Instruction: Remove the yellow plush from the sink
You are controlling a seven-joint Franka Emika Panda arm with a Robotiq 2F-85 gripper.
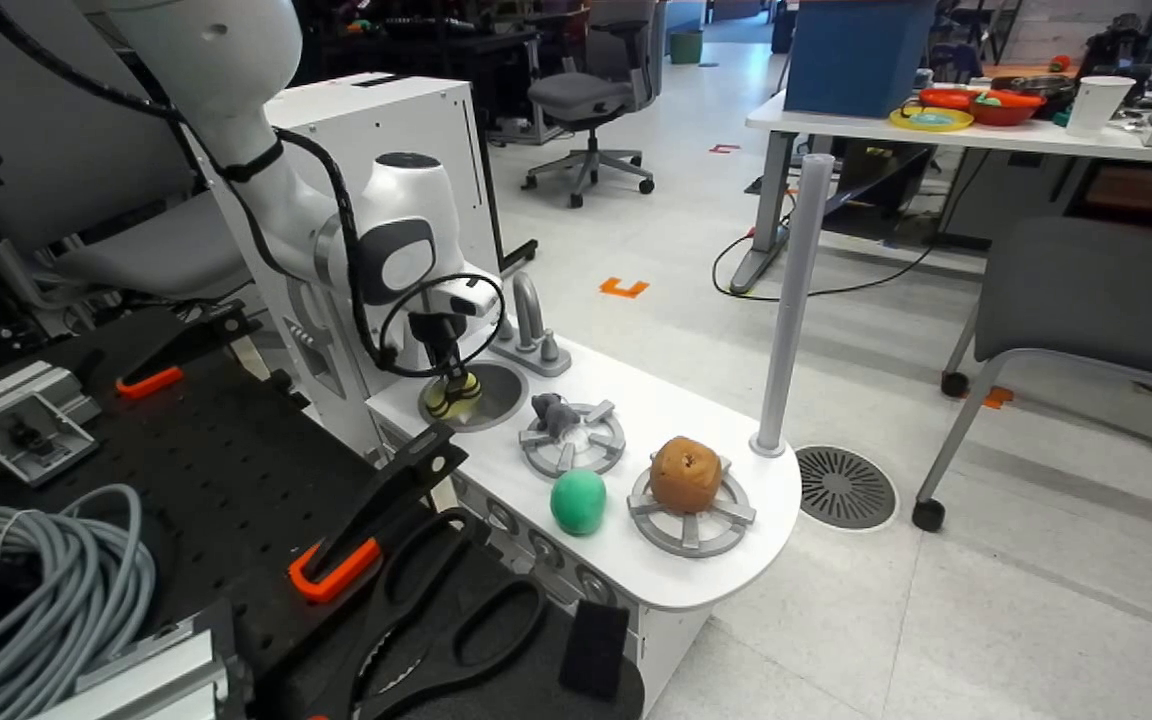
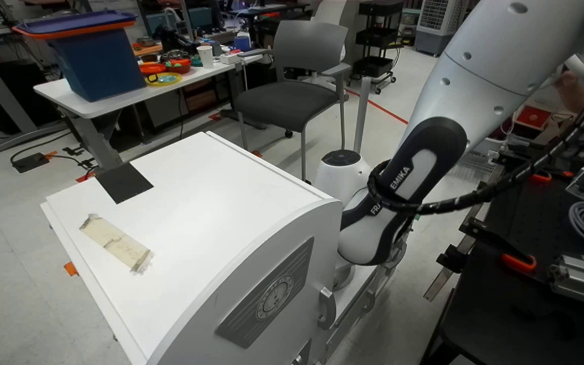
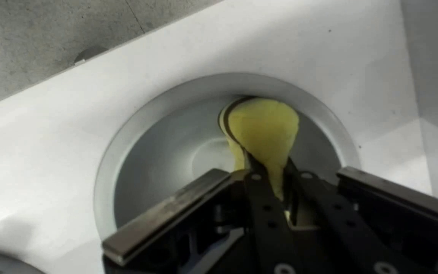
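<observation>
The yellow plush (image 1: 452, 399) with dark stripes is in the round grey sink (image 1: 508, 396) in an exterior view. In the wrist view, the plush (image 3: 265, 127) bulges out past the fingertips, over the sink bowl (image 3: 150, 175). My gripper (image 3: 272, 163) is shut on the plush, with part of it pinched between the two fingers. In an exterior view, the gripper (image 1: 453, 374) points down into the sink. Whether the plush touches the sink bottom cannot be told. In an exterior view, the arm (image 2: 368, 238) and white cabinet hide the sink, plush and gripper.
A grey faucet (image 1: 533, 325) stands behind the sink. Beside it are a grey plush (image 1: 554, 414) on a burner, a green object (image 1: 578, 501) and a brown round object (image 1: 685, 475). A light grey post (image 1: 798, 300) rises at the counter end. A white cabinet (image 2: 195, 203) adjoins.
</observation>
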